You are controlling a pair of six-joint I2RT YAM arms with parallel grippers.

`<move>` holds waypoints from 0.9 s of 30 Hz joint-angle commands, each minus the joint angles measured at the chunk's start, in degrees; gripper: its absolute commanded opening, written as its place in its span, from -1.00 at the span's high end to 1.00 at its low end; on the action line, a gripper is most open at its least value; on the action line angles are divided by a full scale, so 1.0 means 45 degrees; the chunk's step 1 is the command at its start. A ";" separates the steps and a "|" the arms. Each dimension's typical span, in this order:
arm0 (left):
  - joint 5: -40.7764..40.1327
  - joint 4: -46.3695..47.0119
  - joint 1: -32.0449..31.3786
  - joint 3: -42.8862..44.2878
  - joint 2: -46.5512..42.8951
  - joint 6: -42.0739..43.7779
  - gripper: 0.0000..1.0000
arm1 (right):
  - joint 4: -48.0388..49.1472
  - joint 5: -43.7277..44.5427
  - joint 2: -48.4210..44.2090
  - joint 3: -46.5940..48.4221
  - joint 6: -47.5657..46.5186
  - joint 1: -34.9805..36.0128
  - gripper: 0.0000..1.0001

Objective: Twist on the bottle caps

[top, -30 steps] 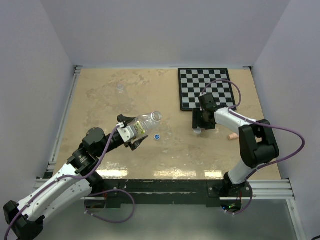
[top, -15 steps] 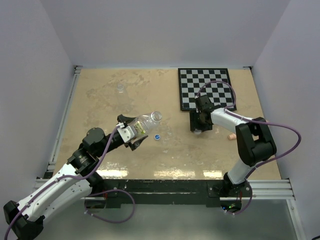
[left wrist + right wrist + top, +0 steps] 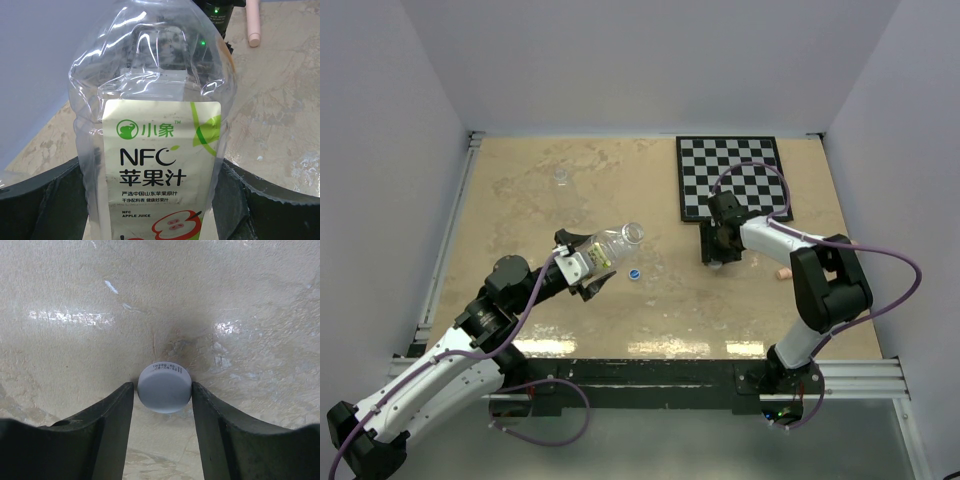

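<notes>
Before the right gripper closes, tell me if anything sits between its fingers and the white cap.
Nothing visible does. In the right wrist view the white cap lies on the table between the right gripper's open fingers, with only bare surface around it.

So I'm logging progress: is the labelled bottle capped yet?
Not capped. The labelled bottle, tilted in the left gripper, shows an open mouth; the white cap sits on the table between the right gripper's fingers.

Two bottles: a labelled one [image 3: 605, 248] and a short one [image 3: 561, 177] far left. Two caps: blue [image 3: 634, 273] and white [image 3: 164, 388]. One chessboard [image 3: 733, 176], one pinkish stick [image 3: 783, 271].
</notes>
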 commanded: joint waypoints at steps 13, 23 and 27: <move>-0.0160 0.0564 0.0053 0.0027 0.0022 0.0267 1.00 | -0.0478 0.0346 -0.0586 0.0755 -0.0111 0.0315 0.42; -0.0513 0.1227 0.0053 -0.0928 0.0061 0.1203 1.00 | -0.1005 -0.1683 -0.3280 0.2610 -0.1887 0.0648 0.77; -0.0590 0.1736 0.0034 -0.1710 0.0081 0.1828 1.00 | -0.0578 -0.3068 -0.4724 0.3353 -0.2843 0.0726 0.87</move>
